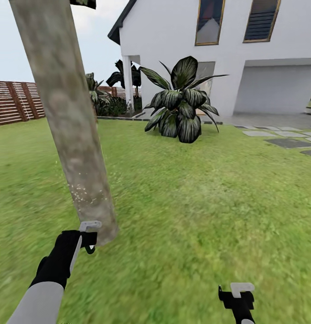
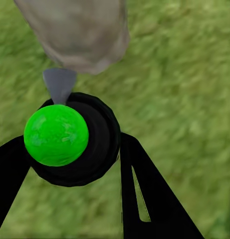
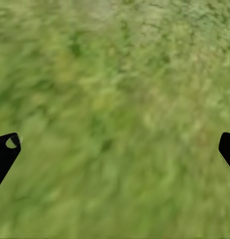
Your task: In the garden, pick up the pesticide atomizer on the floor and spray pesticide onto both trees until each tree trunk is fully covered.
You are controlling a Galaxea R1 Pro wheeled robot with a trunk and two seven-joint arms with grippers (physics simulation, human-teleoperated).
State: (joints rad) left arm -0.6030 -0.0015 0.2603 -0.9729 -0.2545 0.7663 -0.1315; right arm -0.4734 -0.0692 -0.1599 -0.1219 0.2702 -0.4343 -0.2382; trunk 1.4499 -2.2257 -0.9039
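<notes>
Gripping the pesticide atomizer [image 2: 70, 144], the left pincer [image 1: 89, 237] nears the tree trunk [image 1: 68, 121]; the right pincer [image 3: 115, 149] gapes.

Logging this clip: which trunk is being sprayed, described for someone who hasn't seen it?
On the lawn before the white house, look to the near left. The thick pale trunk leans there, just beyond the left hand. Unlike the striped plant by the house, it is bare, mottled and flecked with whitish specks low down.

Flat even daylight, grass [image 3: 115, 99] blurred
</notes>
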